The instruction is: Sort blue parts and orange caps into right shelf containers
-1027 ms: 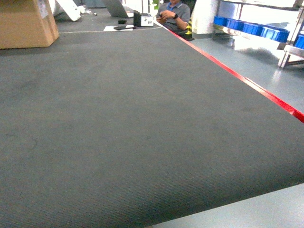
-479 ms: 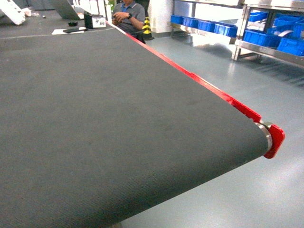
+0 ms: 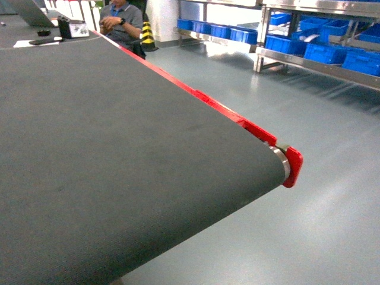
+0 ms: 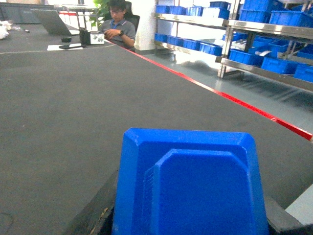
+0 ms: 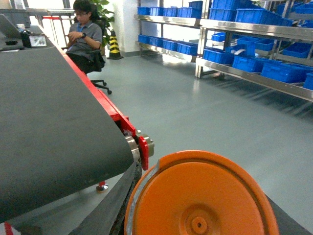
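Observation:
A blue part (image 4: 190, 186) fills the bottom of the left wrist view, and my left gripper (image 4: 190, 223) is shut on it, dark fingers (image 4: 98, 215) showing at either side, above the grey belt (image 4: 73, 107). In the right wrist view an orange cap (image 5: 203, 196) sits face-on between the fingers (image 5: 105, 215) of my right gripper (image 5: 195, 227), which is shut on it, out past the belt's end over the floor. The right shelf containers (image 3: 323, 52) are blue bins in rows on metal racks (image 5: 249, 61) across the floor. Neither gripper shows in the head view.
The dark conveyor belt (image 3: 119, 148) ends at a roller with a red end cap (image 3: 293, 166) and a red side rail (image 3: 178, 83). A person (image 3: 122, 21) sits at the far end beside a yellow-black cone (image 3: 146, 37). Grey floor (image 3: 309, 130) separates belt and racks (image 4: 254, 44).
The head view has swung to the right: the cardboard box has left the view, and the belt's red-capped end, the floor and the racks of blue bins have come in.

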Controlling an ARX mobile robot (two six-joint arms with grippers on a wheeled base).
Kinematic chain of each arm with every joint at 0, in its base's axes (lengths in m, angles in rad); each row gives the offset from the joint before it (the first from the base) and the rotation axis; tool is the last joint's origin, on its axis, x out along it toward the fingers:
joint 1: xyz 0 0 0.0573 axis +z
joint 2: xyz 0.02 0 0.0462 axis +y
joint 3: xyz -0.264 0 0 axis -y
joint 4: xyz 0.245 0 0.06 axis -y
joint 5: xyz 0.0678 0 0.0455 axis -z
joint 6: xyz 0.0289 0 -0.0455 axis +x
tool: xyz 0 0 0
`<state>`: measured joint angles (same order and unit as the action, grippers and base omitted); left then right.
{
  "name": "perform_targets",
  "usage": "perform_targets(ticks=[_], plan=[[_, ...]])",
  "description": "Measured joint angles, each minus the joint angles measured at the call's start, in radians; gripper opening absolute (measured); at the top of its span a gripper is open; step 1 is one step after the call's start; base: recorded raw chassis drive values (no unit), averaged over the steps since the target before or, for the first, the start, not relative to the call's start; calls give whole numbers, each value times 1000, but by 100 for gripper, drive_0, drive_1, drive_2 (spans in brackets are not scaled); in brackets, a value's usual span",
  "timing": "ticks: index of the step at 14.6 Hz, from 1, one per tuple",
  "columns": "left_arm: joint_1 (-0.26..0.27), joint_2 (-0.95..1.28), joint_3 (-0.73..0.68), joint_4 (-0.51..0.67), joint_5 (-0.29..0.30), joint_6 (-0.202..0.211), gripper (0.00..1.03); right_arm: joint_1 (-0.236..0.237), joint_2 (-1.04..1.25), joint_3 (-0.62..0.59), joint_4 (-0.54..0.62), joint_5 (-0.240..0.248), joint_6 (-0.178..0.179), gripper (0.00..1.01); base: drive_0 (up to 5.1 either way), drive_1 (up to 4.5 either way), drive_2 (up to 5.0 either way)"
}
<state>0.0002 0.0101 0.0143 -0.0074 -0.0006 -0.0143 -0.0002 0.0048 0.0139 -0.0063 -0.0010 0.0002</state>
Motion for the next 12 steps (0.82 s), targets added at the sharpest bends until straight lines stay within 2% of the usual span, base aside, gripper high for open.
perform_targets(ticks=[12], plan=[[0, 0, 0, 0, 0, 0, 44, 0, 0, 0, 0, 0, 0, 44, -158, -158, -158]])
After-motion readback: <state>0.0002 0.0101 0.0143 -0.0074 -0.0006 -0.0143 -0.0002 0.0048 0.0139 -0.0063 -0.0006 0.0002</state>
